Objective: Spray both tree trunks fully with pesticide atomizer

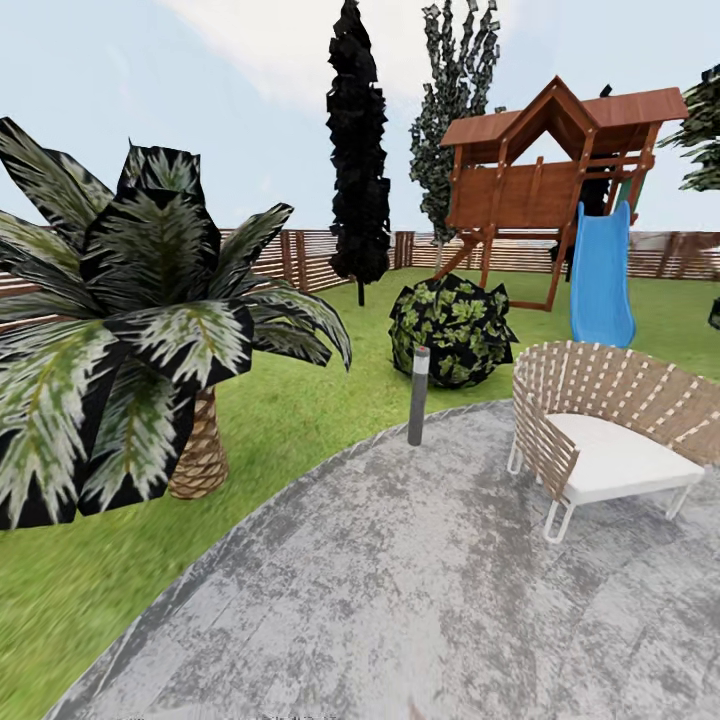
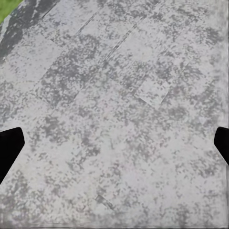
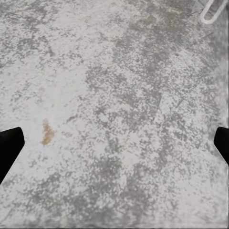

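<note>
We are rolling over grey paving (image 1: 420, 590), both tools wide open and holding nothing; steering right, we are risking clipping the woven chair (image 1: 600, 430), or the lamp post (image 1: 418, 396).

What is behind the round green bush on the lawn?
Behind the bush stand a wooden playhouse with a blue slide, and the slatted fence. The ground directly behind the bush is covered.

Open paving (image 1: 400, 600) between palm (image 1: 140, 330) and chair (image 1: 600, 430).
</note>
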